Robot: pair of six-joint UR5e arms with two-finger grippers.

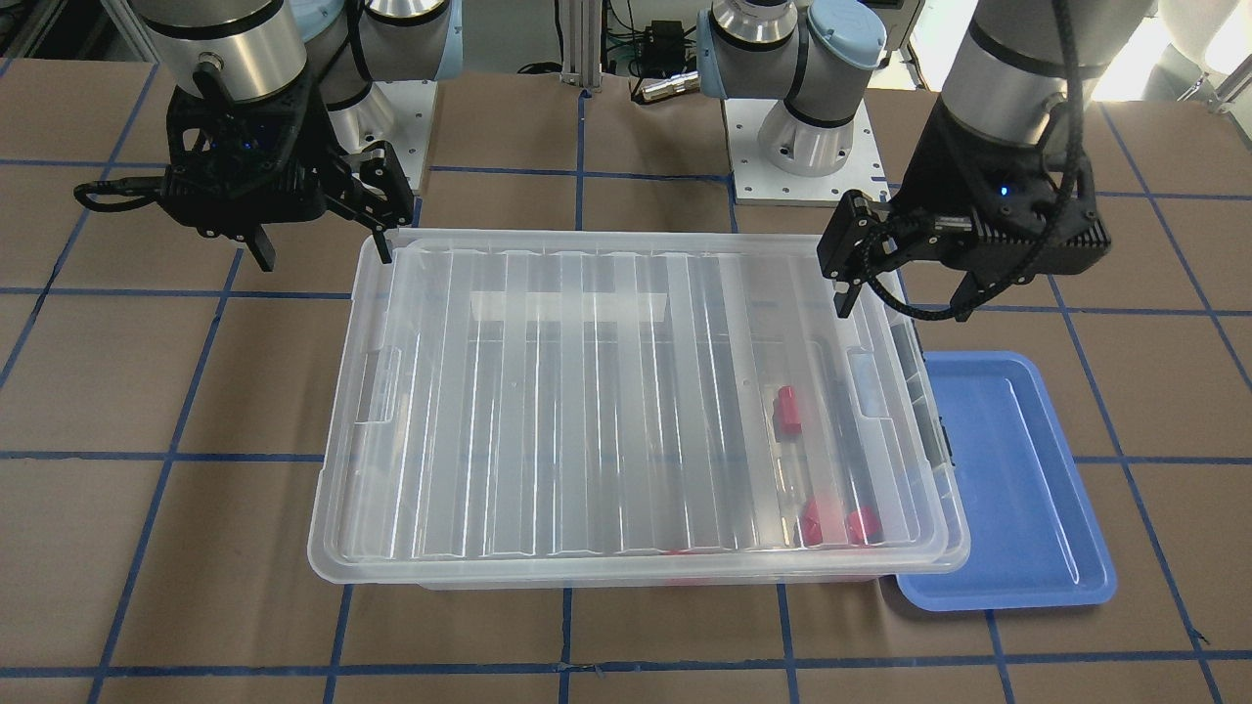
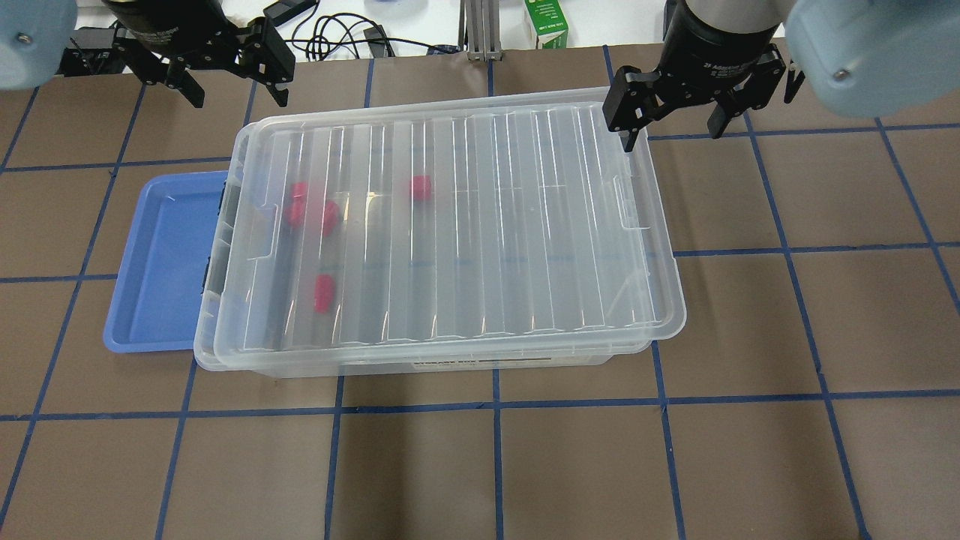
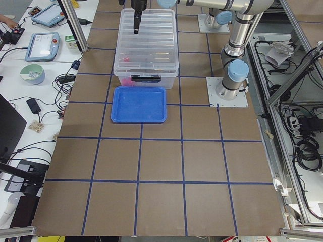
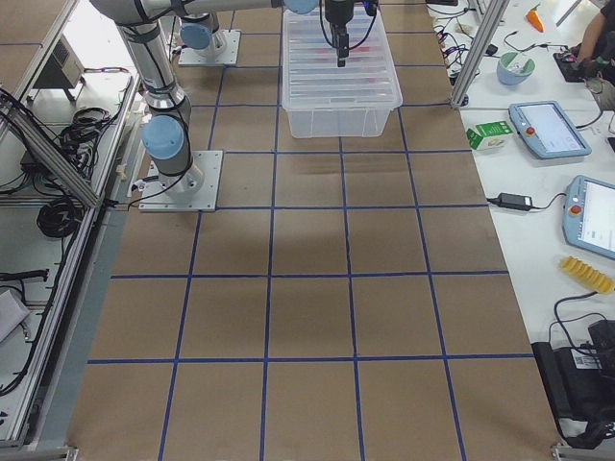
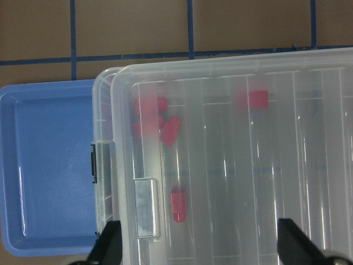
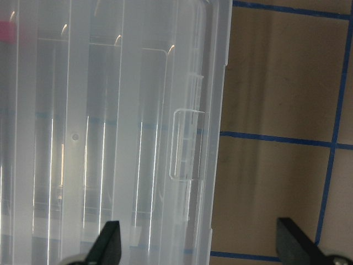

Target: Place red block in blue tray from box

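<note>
The box [image 2: 480, 225] is a large clear bin with its ribbed lid lying on it, slightly askew. Several red blocks [image 2: 324, 292] lie inside at the end nearest the blue tray; they show through the lid in the left wrist view [image 5: 179, 206] and the front view [image 1: 785, 411]. The blue tray [image 2: 161, 262] is empty and its edge is tucked under that end of the box; it also shows in the front view [image 1: 1017, 489]. My left gripper [image 2: 234, 90] hovers open above the middle of the box's tray-side end. My right gripper [image 2: 671, 127] hovers open above the middle of the opposite end. Neither touches the lid.
Brown table with blue tape grid [image 2: 787, 337] around the box. The arm bases [image 1: 802, 147] stand behind the box. A green carton [image 2: 546, 22] and cables lie beyond the table's far edge. Tablets and a bowl [image 3: 33, 73] sit on the side bench.
</note>
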